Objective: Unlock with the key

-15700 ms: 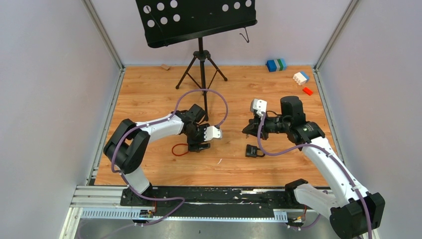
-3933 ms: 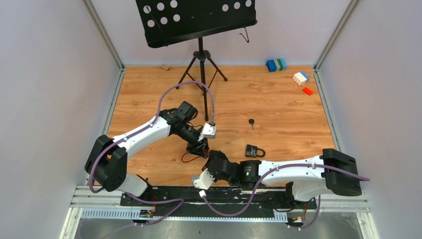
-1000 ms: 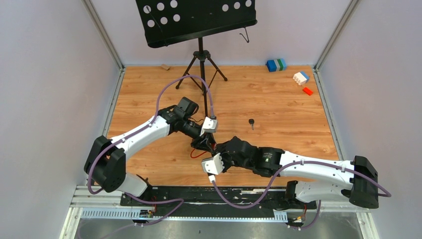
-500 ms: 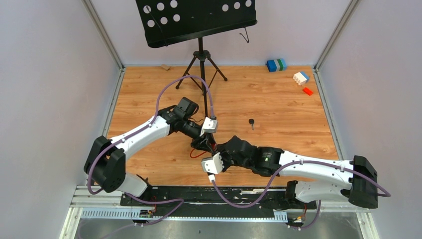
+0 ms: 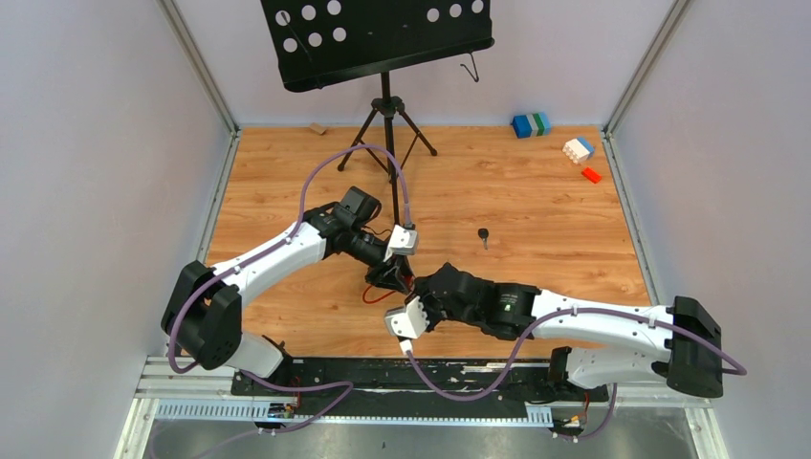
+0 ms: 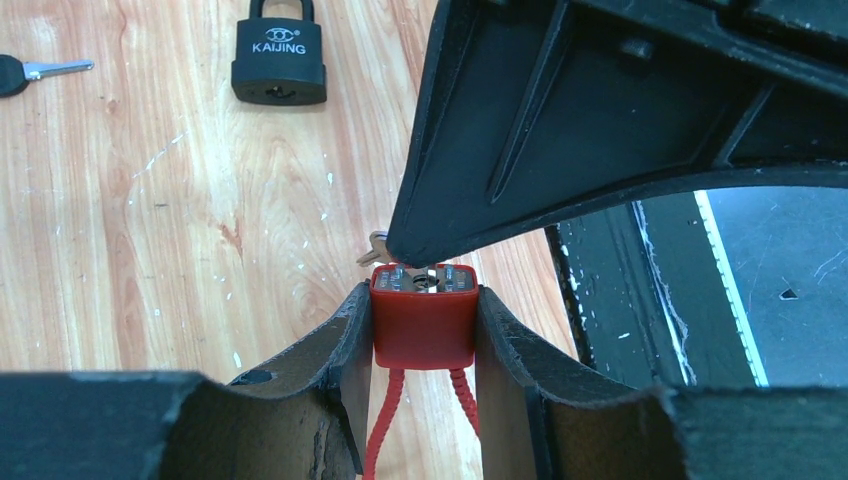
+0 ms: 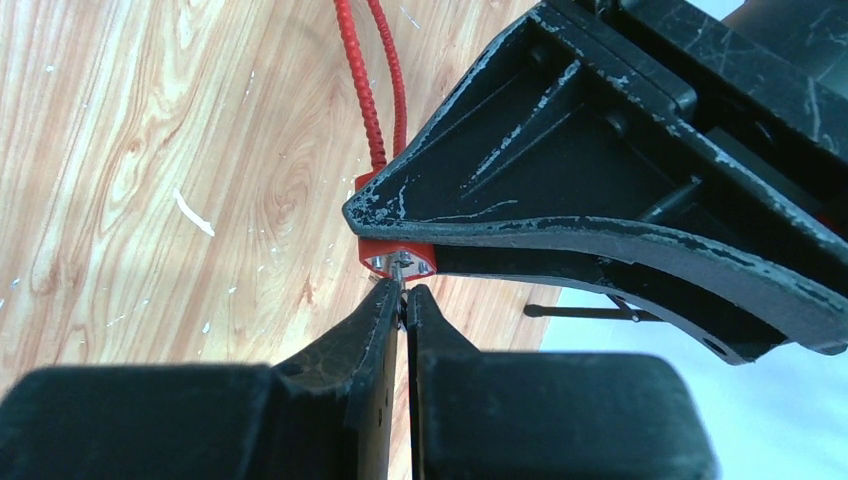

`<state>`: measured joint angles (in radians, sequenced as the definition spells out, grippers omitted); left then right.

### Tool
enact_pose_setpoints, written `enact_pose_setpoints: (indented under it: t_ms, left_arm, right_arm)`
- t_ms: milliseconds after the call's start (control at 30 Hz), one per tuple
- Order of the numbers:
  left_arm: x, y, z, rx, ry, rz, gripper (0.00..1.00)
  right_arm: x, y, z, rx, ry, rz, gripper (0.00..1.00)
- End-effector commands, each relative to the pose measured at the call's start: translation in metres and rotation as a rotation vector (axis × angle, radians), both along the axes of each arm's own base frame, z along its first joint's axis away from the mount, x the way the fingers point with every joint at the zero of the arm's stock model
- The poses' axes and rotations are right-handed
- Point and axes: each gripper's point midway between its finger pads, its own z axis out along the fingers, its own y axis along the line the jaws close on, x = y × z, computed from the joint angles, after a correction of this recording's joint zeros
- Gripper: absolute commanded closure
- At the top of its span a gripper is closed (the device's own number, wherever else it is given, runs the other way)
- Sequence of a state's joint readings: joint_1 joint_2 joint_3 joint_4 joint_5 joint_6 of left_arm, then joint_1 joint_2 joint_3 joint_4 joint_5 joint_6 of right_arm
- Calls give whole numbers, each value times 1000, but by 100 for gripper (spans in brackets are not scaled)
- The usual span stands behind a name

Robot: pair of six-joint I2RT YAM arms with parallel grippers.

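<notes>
The red lock (image 6: 423, 320) is held off the surface (image 6: 130, 250) by the left hand (image 6: 423, 298), which is part-way spread and clamped on the lock's two sides, keyhole end facing away from the wrist. The red cable (image 7: 365, 90) trails from the other end. The key (image 6: 376, 246) is seated at the keyhole. It is pinched by the right hand (image 7: 403, 298), whose fingers are pressed almost together, with only the thin metal between their very tips.

The main risk is judged to be slipping. So little of the key is gripped that the fingers could slide round it when a turn is applied, leaving the lock closed. If the wrist's turning axis is not lined up with the keyhole, the key could be bent or levered out. The lock could also be twisted within the left hand's grasp.

A black padlock (image 6: 279, 62) and a second key (image 6: 30, 70) lie well apart on the surface.
</notes>
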<state>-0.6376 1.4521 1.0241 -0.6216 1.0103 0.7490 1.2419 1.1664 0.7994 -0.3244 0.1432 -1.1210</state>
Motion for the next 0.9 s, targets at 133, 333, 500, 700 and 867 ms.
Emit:
enact_pose_setpoints:
  t_ms: [133, 333, 500, 700, 867]
  left_arm:
    - [-3, -11, 22, -81, -2, -29, 100]
    - [0, -11, 19, -75, -26, -13, 100]
    - [3, -12, 19, -72, -56, 6, 100]
    - [8, -12, 17, -60, -87, 29, 100]
    - [19, -10, 15, -55, -147, 91, 100]
  right_arm:
    - [-7, 15, -12, -55, -37, 38, 100]
    - [-8, 21, -8, 2, 17, 5, 100]
    - [-7, 23, -8, 37, 87, -20, 100]
    - [-8, 25, -6, 64, 167, -39, 100]
    - [-8, 25, 0, 96, 288, -70, 100]
